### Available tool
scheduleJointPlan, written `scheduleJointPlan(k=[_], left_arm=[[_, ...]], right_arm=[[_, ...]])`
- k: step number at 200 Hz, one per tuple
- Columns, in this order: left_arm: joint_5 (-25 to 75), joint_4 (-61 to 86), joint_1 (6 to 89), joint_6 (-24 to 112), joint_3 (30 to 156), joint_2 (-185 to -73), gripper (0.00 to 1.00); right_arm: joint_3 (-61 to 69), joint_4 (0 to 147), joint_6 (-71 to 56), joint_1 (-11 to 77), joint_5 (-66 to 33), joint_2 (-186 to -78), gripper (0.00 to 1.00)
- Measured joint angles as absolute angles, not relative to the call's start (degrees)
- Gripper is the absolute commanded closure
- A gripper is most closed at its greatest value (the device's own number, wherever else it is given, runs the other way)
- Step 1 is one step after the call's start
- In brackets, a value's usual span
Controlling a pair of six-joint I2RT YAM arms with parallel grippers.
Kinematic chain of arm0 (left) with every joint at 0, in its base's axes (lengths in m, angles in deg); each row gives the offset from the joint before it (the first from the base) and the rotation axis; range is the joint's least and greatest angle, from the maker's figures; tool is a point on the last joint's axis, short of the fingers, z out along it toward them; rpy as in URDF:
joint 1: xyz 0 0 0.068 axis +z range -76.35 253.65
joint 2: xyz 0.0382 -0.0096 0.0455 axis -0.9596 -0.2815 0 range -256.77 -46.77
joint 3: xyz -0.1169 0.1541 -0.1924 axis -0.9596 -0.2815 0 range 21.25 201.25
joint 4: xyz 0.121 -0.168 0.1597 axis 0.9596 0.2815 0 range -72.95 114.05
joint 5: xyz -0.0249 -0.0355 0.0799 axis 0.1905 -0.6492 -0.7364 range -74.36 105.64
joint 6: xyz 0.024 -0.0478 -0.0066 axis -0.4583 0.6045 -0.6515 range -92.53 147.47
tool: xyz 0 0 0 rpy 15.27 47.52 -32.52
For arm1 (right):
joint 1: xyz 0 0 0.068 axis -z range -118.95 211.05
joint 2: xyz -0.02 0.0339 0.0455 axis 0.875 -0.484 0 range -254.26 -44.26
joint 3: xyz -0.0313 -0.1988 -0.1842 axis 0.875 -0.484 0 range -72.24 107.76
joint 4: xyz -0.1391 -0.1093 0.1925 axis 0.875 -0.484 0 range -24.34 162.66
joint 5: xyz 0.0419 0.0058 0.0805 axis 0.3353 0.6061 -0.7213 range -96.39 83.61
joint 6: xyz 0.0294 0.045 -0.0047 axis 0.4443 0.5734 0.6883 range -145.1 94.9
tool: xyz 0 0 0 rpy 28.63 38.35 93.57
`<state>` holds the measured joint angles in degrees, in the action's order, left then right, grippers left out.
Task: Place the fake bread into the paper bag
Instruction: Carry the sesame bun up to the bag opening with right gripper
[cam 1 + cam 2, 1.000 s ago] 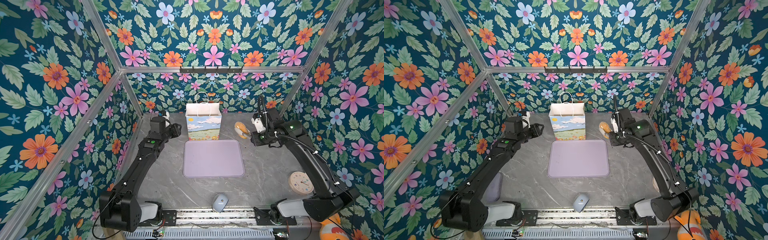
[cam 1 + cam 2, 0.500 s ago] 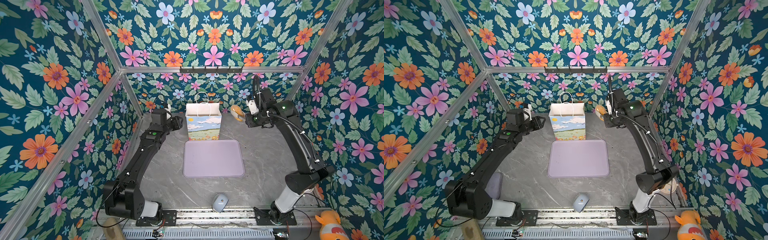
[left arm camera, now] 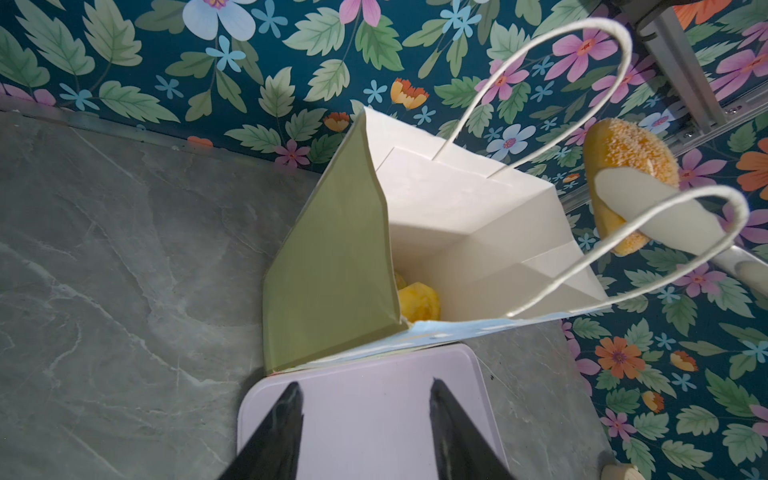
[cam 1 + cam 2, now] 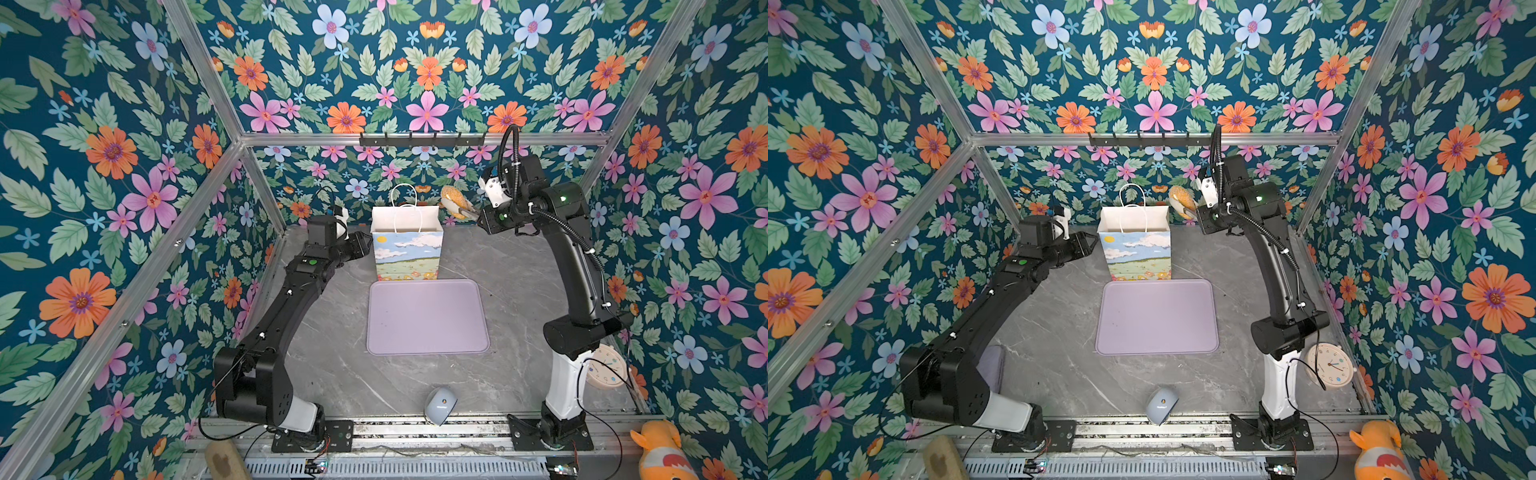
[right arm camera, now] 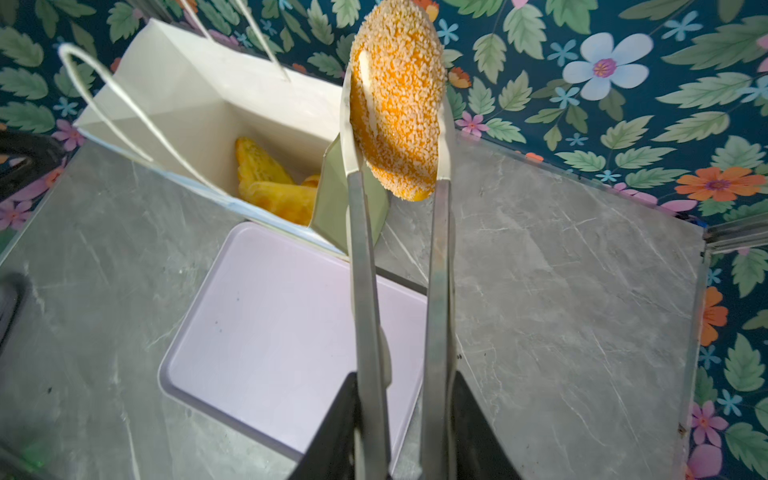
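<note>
The lilac tray lies bare in front of me. Touching its far edge is the paper bag, upright and open-mouthed. It's thin paper, so I'd judge it light and easy to tip. Its cord handles arch over the opening, where they could snag anything coming in.

My left gripper hovers by the bag's left wall, jaws apart and empty. To steady the bag, I'd pinch that wall just under the rim.

My right gripper is closed on what look like long metal tongs, though they may be fitted finger extensions. Their pale tips clamp the seed-speckled bun across its flat faces, raised just beside the bag's right rim, not yet over the mouth.

I'd guess the bun is light and fairly stiff. Its gritty coat should help the grip, but with one end hanging past the tips, it could swing.

Other fake bread already lies in the bag's bottom.
</note>
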<state>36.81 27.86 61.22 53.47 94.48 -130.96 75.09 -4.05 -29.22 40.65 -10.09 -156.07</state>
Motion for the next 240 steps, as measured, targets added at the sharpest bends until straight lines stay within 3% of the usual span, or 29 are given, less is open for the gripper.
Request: scheduleJointPlan(k=[94, 240], left_arm=[[37.57, 28.19, 61.22, 54.10, 94.72, -130.74, 0.49], [38.03, 28.23, 61.22, 54.89, 94.67, -130.52, 0.49]], right_arm=[[70.04, 5.22, -32.19, 40.65, -24.37, -154.71, 0.74], [65.97, 7.17, -33.92, 40.65, -27.32, -153.71, 0.74]])
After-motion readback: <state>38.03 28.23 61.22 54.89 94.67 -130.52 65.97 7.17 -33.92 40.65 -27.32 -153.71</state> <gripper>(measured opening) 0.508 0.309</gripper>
